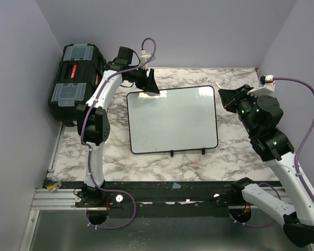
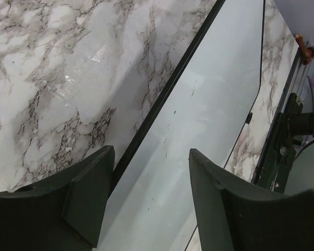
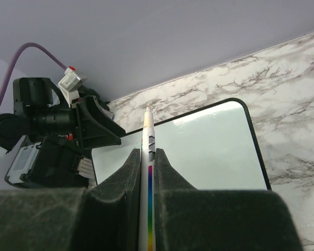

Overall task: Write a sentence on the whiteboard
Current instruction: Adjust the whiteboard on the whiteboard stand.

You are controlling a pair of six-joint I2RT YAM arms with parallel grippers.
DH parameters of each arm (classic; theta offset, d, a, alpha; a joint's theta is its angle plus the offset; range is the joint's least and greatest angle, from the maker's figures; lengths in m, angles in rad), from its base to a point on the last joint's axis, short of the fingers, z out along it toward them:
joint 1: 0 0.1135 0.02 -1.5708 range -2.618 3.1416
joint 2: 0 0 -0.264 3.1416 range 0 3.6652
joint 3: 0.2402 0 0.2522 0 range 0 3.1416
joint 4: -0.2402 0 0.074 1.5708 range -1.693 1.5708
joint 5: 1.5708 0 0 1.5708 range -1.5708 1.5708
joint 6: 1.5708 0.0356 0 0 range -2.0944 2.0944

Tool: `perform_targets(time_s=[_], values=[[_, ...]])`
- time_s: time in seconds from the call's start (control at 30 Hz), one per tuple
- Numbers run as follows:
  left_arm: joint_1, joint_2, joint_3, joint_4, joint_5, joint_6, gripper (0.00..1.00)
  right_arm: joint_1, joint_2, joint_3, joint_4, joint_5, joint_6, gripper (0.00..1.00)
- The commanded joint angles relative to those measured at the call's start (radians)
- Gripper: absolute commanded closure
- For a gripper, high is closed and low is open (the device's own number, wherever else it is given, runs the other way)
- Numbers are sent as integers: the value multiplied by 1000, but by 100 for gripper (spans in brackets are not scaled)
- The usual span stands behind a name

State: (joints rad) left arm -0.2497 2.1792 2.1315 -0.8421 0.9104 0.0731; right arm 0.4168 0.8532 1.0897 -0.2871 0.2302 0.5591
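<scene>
Marble-patterned surface (image 1: 162, 167) under lilac walls carries the whiteboard (image 1: 172, 120), propped at a slant in the middle, with a black toolbox (image 1: 76, 78) beyond its far left corner. My left jaws stand spread over the board's far left corner. In the left wrist view the black rim runs between them, and they pinch nothing. My right jaws are pressed together on a white marker (image 3: 148, 136) with a rainbow stripe, its end sticking out past the fingertips; they hang beside the board's far right corner, not touching it. Nothing written shows on the board, so I judge the writing not yet begun: the step in hand is steadying the board and bringing the pen over. Next, the left jaws should brace the rim, and the right arm should tip the marker down onto the white field with light pressure. Whether the cap is off I cannot tell.
</scene>
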Motion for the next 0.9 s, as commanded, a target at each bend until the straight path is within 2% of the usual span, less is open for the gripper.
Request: perform_targets(time_s=[0.0, 0.33, 0.53, 0.67, 0.87], values=[[-1, 5, -12, -33, 90, 25, 43, -5, -2, -6, -12, -17, 6, 99], [-13, -53, -136, 74, 80, -67, 61, -4, -9, -11, -15, -27, 14, 99], [-27, -111, -251, 183, 82, -184, 66, -4, -11, -10, -17, -31, 13, 99], [-44, -144, -306, 233, 74, -235, 76, -5, -12, -10, -17, -31, 14, 99], [-92, -189, -353, 283, 44, -264, 81, -4, -16, -11, -19, -31, 13, 99]])
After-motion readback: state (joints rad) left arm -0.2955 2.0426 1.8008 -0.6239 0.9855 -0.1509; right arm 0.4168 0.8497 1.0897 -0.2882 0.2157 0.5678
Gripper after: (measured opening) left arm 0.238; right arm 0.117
